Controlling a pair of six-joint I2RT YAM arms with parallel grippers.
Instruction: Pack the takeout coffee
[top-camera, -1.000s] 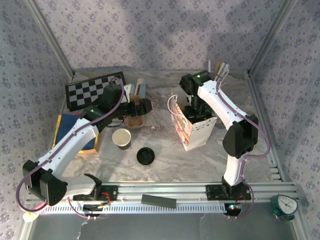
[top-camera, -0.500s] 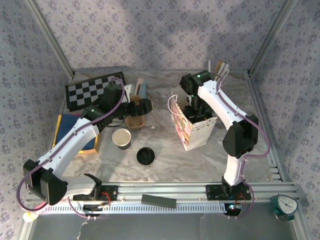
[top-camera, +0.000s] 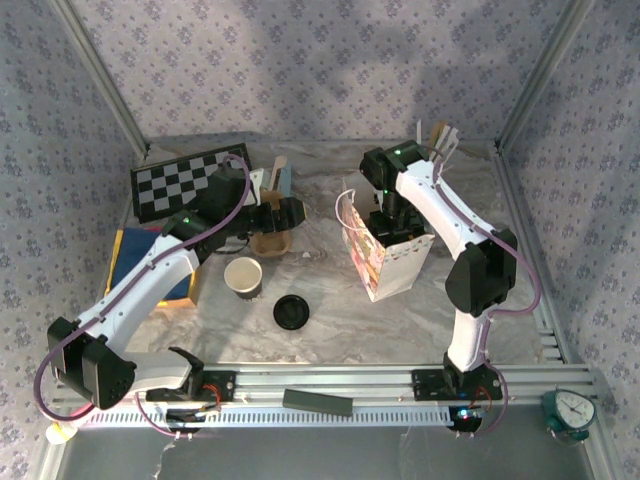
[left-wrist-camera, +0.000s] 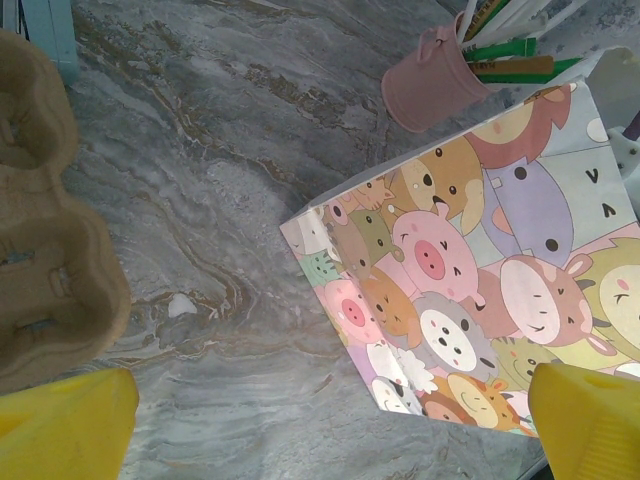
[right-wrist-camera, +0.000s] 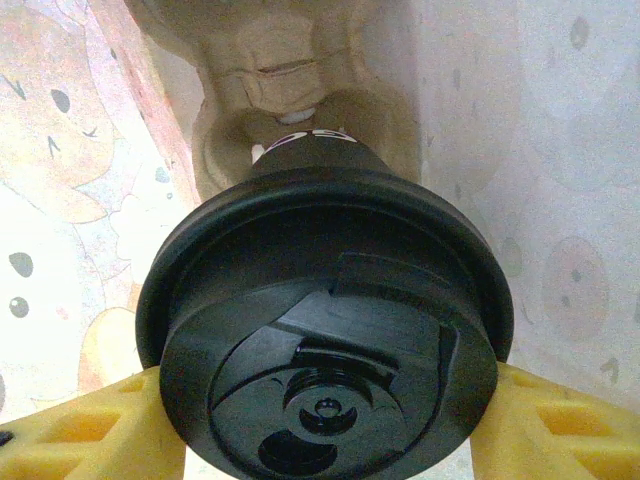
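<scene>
Right pincer (right-wrist-camera: 320, 420) grips the takeout coffee (right-wrist-camera: 325, 300): the yellow fingers (right-wrist-camera: 85, 425) press on the black lid rim from both sides. Cup & pincer sit down inside the paper bag (top-camera: 385, 262). Bag walls stand close to the lid on both sides, so little side room. Below the cup, at the bag's bottom, lies a cardboard tray (right-wrist-camera: 290, 90). White print on the cup's dark side is too small to read.

Left pincer (left-wrist-camera: 320, 425) is wide open w/ nothing btwn its jaws. It hangs over bare desk (left-wrist-camera: 210, 150), just beside a second cardboard carrier (left-wrist-camera: 45, 250). An open strip of desk lies btwn it and the bag. The bag's near face shows cartoon pigs & other animals. A pink cup of pens (left-wrist-camera: 435, 80) stands behind the bag.

Further out: a lidless cup (top-camera: 243, 276) and a loose black lid (top-camera: 290, 311) sit apart on the desk towards the near edge. A chessboard (top-camera: 185, 180) lies at the far left.

Vs. a sec. ago: no visible change; both arms, the bag and the loose items keep the same pos.
</scene>
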